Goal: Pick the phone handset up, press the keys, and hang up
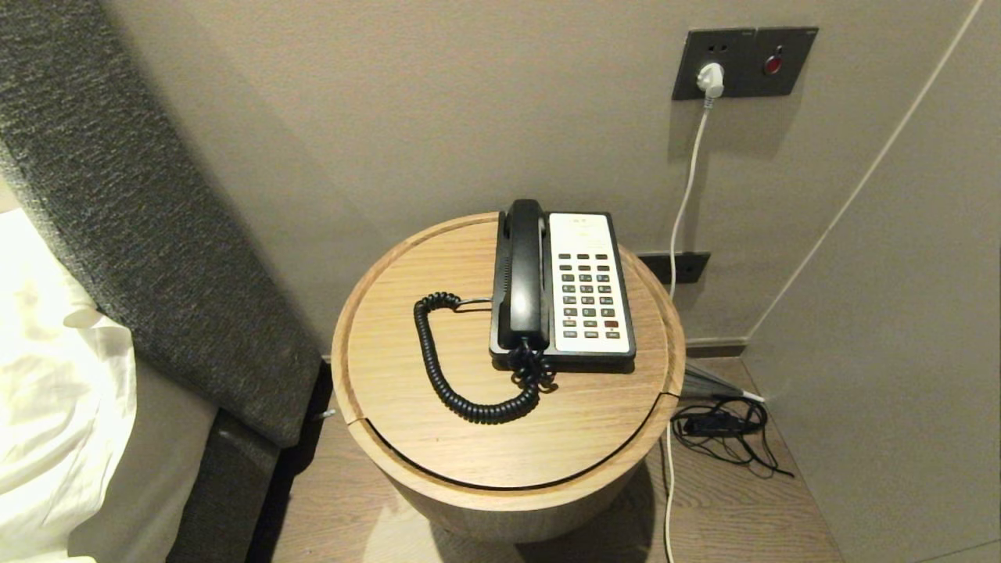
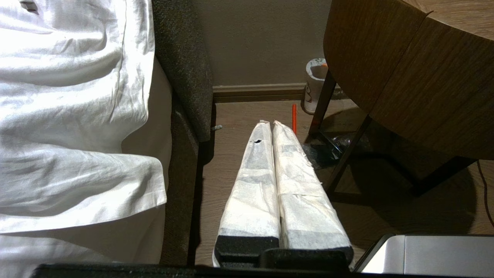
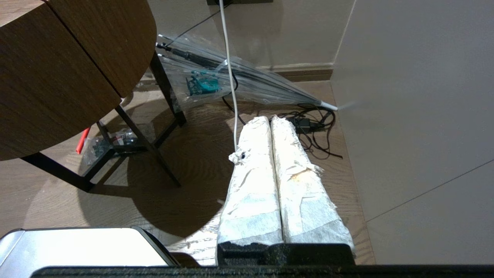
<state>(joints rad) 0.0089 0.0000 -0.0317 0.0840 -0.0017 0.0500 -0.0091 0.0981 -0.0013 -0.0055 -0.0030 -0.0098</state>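
A desk phone (image 1: 592,285) with a white keypad face stands on the round wooden side table (image 1: 407,328) in the head view. Its black handset (image 1: 524,274) rests in the cradle on the phone's left side. A coiled black cord (image 1: 450,375) loops from it over the tabletop. Neither arm shows in the head view. My left gripper (image 2: 269,124) is shut and empty, low beside the table on the bed side, above the floor. My right gripper (image 3: 269,119) is shut and empty, low beside the table on the wall side.
A bed with white sheets (image 1: 55,391) and a dark padded headboard (image 1: 141,219) stand left of the table. A white cable (image 1: 688,188) hangs from a wall socket (image 1: 710,62). A folded clear umbrella (image 3: 239,81) and black cables (image 3: 316,127) lie on the floor at the right.
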